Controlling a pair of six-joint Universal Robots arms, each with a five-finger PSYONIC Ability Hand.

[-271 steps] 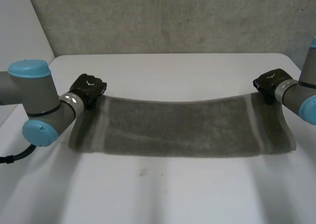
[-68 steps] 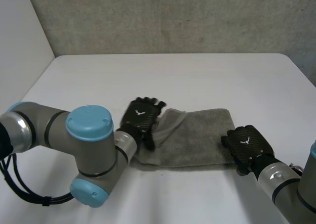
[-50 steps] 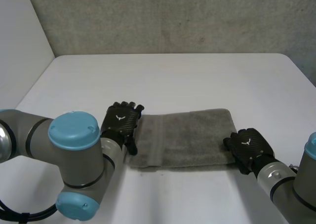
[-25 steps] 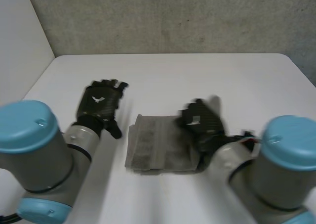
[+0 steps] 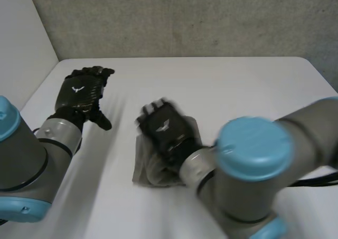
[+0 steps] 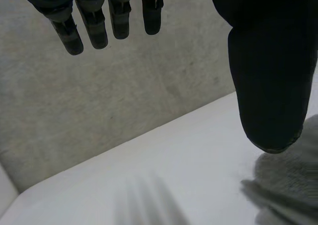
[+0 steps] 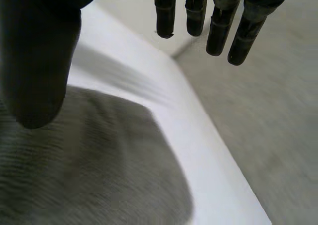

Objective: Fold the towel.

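The grey towel point(image 5: 143, 168) lies folded into a small bundle near the middle of the white table point(image 5: 237, 86). My right hand point(image 5: 166, 131) hovers over it, palm down, covering most of it. In the right wrist view its fingers point(image 7: 218, 26) and thumb are straight and apart, holding nothing, with the towel point(image 7: 94, 160) below the palm. My left hand point(image 5: 82, 94) is raised at the left, well clear of the towel. Its fingers point(image 6: 94, 29) are straight and empty, and a towel edge point(image 6: 290, 185) shows beyond the thumb.
The table's left edge point(image 5: 39, 88) runs close beside my left hand. A grey wall point(image 5: 185, 17) stands behind the table. My right arm's big joint point(image 5: 253, 165) fills the near right of the table.
The right hand carried the towel's right end over to the left, making a smaller bundle, then opened above it. The left hand drew back to the left and lifted away.
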